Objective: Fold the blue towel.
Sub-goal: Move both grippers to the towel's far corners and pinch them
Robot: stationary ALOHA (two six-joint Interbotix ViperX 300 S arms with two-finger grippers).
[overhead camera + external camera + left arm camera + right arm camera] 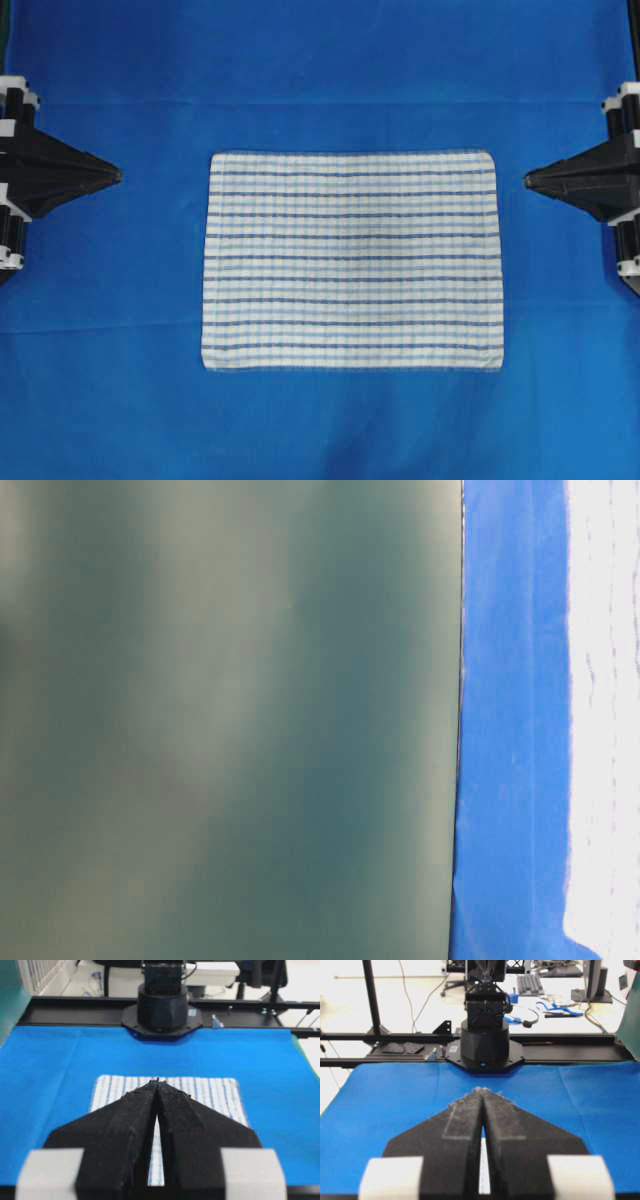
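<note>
- The blue towel point(352, 260) lies flat and open in the middle of the counter point(320, 70), which has a plain blue cover. It is white with thin blue stripes. No part is folded yet.
- The left tool point(112, 175) waits at 9 o'clock, well apart from the towel. Its two halves are pressed together, and it holds nothing.
- The right tool point(530, 181) waits at 3 o'clock, also well apart from the towel. It is closed up too, with nothing in it.
- The fold has not started, I think.
- What could go wrong: a closed tool cannot pinch cloth. If it comes down like that, it may just push the towel and bunch it up.
- The towel is thin and lies flat on the cover. A tool could grab the blue cover along with the towel and pull both.
- If one tool lifts more than the other, the fold may come out crooked.
</note>
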